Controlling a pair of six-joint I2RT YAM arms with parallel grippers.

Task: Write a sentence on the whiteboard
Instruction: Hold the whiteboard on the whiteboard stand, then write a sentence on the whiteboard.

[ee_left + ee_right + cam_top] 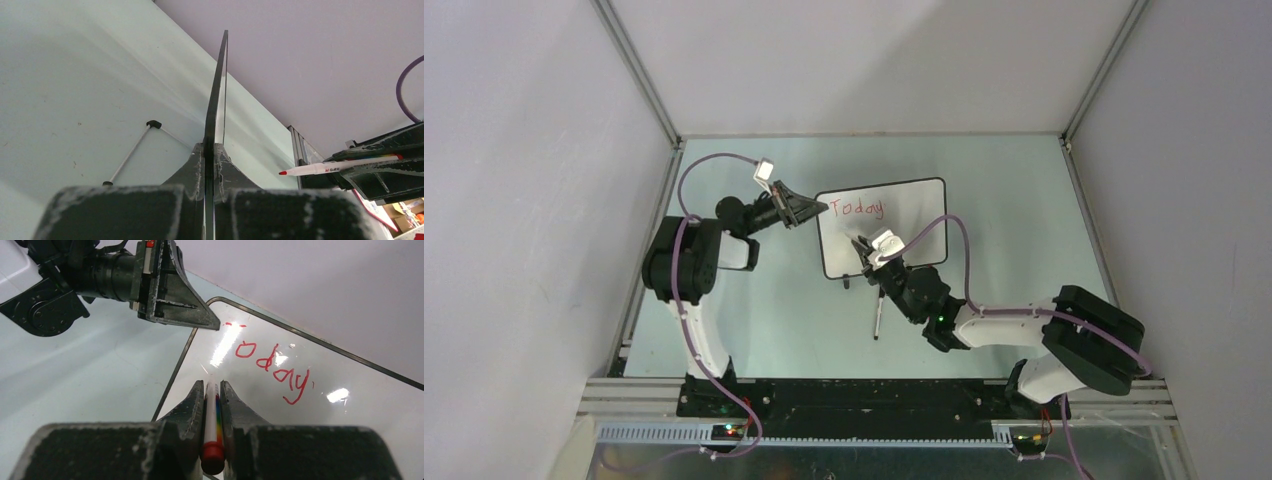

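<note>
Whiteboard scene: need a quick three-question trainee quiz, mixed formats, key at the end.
1. True or false: the left gripper is shut on the whiteboard at its edge.
2. The right gripper holds: A) an eraser, B) the marker, C) nothing.
3. Fill in: the red sentence on the board reads ____.
Key: 1 true; 2 B; 3 Today.

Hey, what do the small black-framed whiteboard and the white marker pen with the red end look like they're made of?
Small black-framed whiteboard: glossy white face, likely a coated or melamine sheet, given the bright glare patches; the thin dark frame could be plastic or metal. White marker pen: smooth, plastic-looking barrel with a rainbow stripe and red end.
</note>
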